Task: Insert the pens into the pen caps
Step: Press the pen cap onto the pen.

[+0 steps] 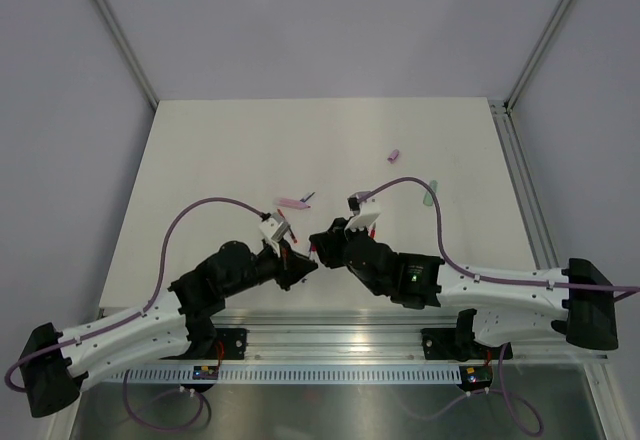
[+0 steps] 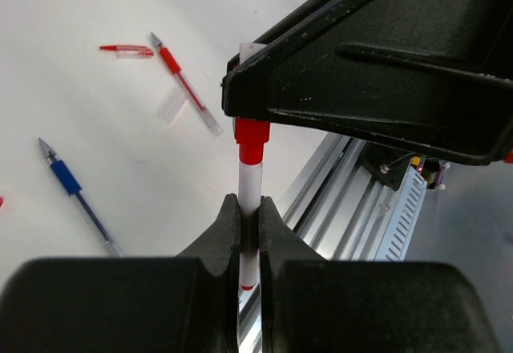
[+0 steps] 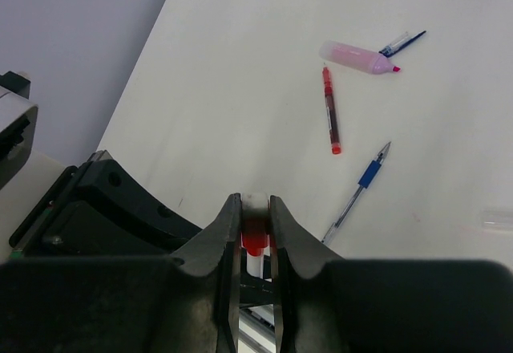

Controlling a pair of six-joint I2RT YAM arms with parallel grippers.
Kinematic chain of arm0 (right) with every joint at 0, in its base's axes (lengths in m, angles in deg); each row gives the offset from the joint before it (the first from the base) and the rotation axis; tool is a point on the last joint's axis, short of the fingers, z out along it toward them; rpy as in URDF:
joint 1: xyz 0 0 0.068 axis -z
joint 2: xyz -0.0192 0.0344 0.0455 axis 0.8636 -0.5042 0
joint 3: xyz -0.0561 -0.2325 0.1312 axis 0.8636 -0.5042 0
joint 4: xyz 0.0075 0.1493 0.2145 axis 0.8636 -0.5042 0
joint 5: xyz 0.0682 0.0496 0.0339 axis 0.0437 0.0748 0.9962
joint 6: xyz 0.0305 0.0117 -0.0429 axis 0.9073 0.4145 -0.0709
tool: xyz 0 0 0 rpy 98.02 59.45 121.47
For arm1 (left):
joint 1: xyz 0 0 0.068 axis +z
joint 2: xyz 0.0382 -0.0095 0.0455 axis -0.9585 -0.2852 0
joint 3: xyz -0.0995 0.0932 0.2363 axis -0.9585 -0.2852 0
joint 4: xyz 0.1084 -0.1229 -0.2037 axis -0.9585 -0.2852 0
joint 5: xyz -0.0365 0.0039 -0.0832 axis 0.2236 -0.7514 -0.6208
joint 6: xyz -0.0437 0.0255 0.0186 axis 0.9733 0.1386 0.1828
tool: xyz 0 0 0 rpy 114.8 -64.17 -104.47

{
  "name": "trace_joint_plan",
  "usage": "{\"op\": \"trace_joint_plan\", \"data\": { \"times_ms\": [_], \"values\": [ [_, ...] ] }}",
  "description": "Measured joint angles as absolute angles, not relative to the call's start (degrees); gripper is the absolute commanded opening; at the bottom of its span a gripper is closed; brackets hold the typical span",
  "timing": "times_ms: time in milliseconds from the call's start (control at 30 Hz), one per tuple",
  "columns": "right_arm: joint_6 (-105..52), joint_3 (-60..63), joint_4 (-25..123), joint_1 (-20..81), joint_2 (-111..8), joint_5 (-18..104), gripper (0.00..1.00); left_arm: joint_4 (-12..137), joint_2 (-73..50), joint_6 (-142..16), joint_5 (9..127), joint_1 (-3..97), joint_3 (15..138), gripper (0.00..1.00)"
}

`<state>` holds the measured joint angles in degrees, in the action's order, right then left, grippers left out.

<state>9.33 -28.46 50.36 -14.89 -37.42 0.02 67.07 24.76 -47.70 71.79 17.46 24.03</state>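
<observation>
Both clamped, left gripper (image 2: 249, 205) on pen (image 2: 250, 175), right gripper (image 3: 255, 208) on cap (image 3: 255, 239)

The left arm (image 1: 120, 335) and the right arm (image 1: 500, 290) match: glossy white plastic shells on the near links, then matte black angular housings farther out. A black wedge-shaped end block (image 1: 45, 382) caps the left arm at the near left. A thin purple cable (image 1: 210, 200) arcs along the left arm, and a second purple cable (image 1: 400, 180) along the right. A small green light (image 1: 411, 281) glows on the right arm's black housing. The left gripper (image 2: 248, 208) and the right gripper (image 3: 255, 204) have thick matte black fingers with curved, scuffed inner edges.
</observation>
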Motion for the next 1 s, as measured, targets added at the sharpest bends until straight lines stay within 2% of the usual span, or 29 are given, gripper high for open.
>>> {"op": "trace_joint_plan", "data": {
  "times_ms": [233, 500, 733, 1000],
  "values": [
    [9.22, -27.08, 51.21, -14.95, -40.27, -1.97, 0.00, 65.92, 24.59, -47.06, 69.12, 20.94, 24.27, 0.00],
    [13.38, -31.74, 54.34, -15.30, -38.32, -1.88, 0.00, 65.92, 22.90, -45.64, 64.81, 21.88, 24.40, 0.00],
    [10.60, -25.77, 51.48, -15.87, -44.94, -3.81, 0.00, 63.66, 22.05, -44.90, 65.51, 23.89, 24.66, 0.00],
    [17.20, -33.40, 55.87, -17.42, -40.24, -4.66, 0.00, 63.14, 21.75, -44.68, 60.97, 23.93, 24.66, 0.00]
  ]
}}
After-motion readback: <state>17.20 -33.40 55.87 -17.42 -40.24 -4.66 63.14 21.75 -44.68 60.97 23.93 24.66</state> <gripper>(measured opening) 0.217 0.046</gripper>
